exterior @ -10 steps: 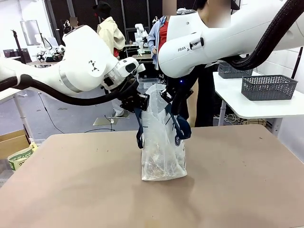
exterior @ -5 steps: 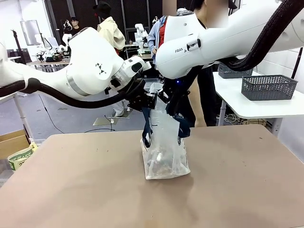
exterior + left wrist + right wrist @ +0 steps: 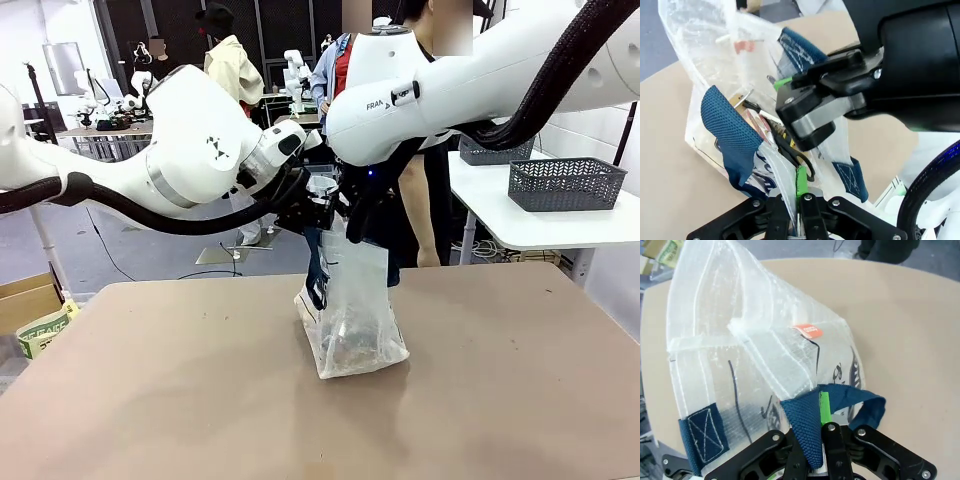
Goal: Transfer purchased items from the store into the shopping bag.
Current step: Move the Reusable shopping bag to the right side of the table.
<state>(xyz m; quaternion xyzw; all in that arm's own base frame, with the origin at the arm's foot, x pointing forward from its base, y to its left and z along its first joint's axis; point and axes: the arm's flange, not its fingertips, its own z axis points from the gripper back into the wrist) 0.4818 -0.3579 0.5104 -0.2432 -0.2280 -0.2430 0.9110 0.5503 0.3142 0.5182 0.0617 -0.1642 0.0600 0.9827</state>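
As it leans, shopping bag (image 3: 358, 300) holds items (image 3: 759, 124).

Purchased items (image 3: 348, 352) dim through shopping bag (image 3: 360, 285) plastic, kinds untellable, bag print (image 3: 839, 374) creased, partly behind handle (image 3: 805, 432), illegible

One shopping bag (image 3: 352, 320); two hands (image 3: 799, 186) (image 3: 823, 409); two baskets (image 3: 566, 184) (image 3: 488, 150).

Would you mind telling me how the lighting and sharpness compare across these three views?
Front view: even, soft room light, only a faint shadow beside the shopping bag on the table; sharp. Left wrist view: wide-angle stretch, slightly soft close up. Right wrist view: the plastic glares whitish, the navy handle crisp.
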